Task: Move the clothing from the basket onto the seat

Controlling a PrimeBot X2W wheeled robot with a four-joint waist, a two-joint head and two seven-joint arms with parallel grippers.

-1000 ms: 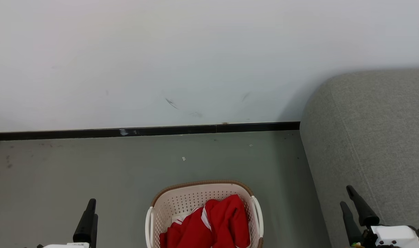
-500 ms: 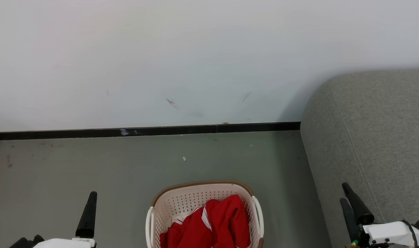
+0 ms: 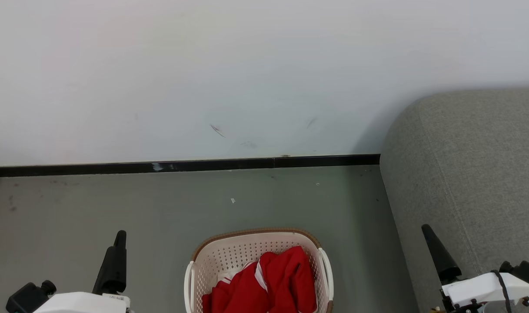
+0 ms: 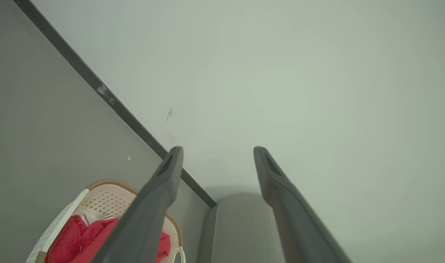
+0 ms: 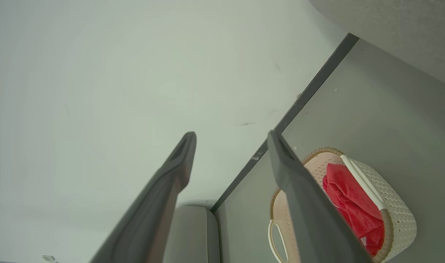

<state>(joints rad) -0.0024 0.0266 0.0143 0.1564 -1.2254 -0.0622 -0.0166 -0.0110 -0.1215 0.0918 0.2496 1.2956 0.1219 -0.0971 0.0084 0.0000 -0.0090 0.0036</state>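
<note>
The cream basket (image 3: 229,254) stands on the floor at the bottom middle of the head view, with the red clothing (image 3: 273,284) piled inside. The grey seat (image 3: 473,174) fills the right side. My left gripper (image 3: 120,237) hovers left of the basket and my right gripper (image 3: 427,230) hovers right of it, in front of the seat's side. In the left wrist view the left gripper (image 4: 218,149) is open and empty, with the basket (image 4: 109,195) and clothing (image 4: 70,241) below it. The right gripper (image 5: 232,134) is also open and empty, beside the basket (image 5: 398,215) and clothing (image 5: 350,199).
A pale wall (image 3: 247,78) with a black baseboard (image 3: 181,166) runs behind the basket. Grey floor (image 3: 116,204) spreads to the left of it. A rounded grey shape (image 5: 193,233) lies by the baseboard in the right wrist view.
Both arms have risen a little in the head view and turned at the wrist, so each gripper now shows edge-on. The right one has shifted left. Basket and clothing have not moved.
</note>
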